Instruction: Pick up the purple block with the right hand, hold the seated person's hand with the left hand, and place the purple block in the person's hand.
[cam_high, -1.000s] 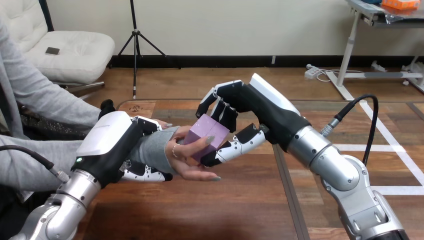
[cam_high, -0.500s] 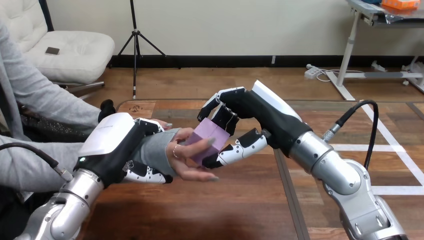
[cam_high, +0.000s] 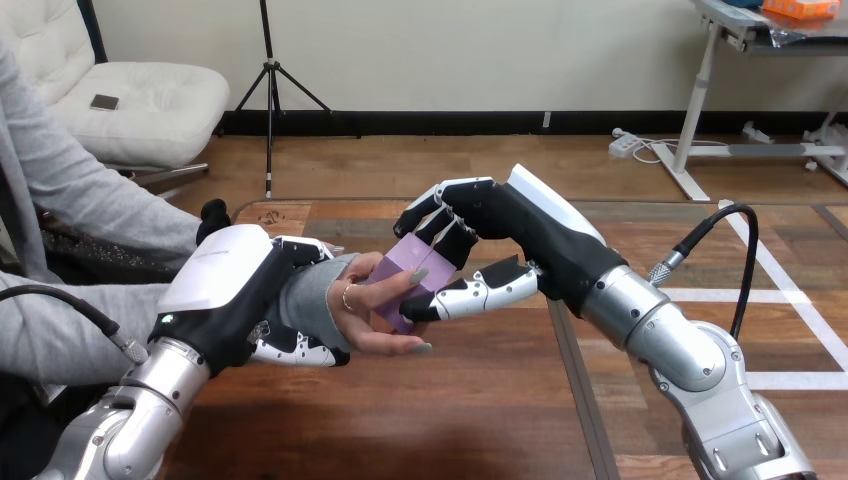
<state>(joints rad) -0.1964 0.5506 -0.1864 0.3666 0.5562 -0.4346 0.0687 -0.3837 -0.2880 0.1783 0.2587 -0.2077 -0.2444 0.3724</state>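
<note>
The right hand (cam_high: 505, 225) pinches the block (cam_high: 402, 272), fingers above, thumb beneath, against the person's hand (cam_high: 368, 322), whose wrist (cam_high: 305, 300) the left hand (cam_high: 225, 290) clasps. Withdrawing the thumb may drag the block off onto the desk (cam_high: 480, 400).

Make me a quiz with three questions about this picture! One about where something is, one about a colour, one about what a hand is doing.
1. Where is the block? A on the table. B in the person's hand. C on the floor.
2. What colour is the block? A purple. B green. C yellow.
3. What is the left hand doing? A lying flat. B curled round the person's wrist. C holding a cup.
Answers: B, it lies in the palm, the right hand gripping it too. A, its faces are purple. B, fingers wrap the wrist.
</note>
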